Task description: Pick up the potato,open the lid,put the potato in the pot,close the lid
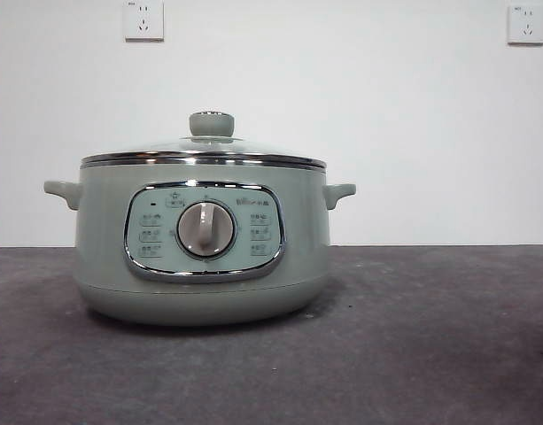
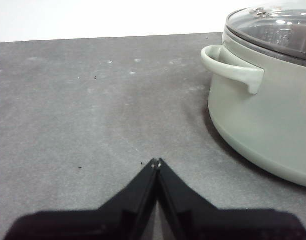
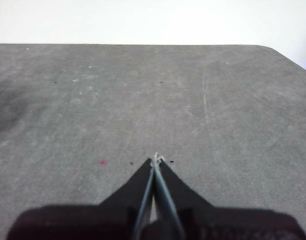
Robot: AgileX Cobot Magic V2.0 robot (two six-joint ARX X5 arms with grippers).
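Note:
The pale sage-green pot stands in the middle of the dark grey table, its control panel and silver dial facing the front camera. The glass lid with its green knob rests shut on the pot. In the left wrist view the pot and the lid lie off to one side of my left gripper, which is shut and empty above bare table. My right gripper is shut and empty over bare table too. The potato is not in any view.
A white wall with two sockets rises behind the table. The right wrist view shows the table's far edge and a rounded corner. Neither arm shows in the front view.

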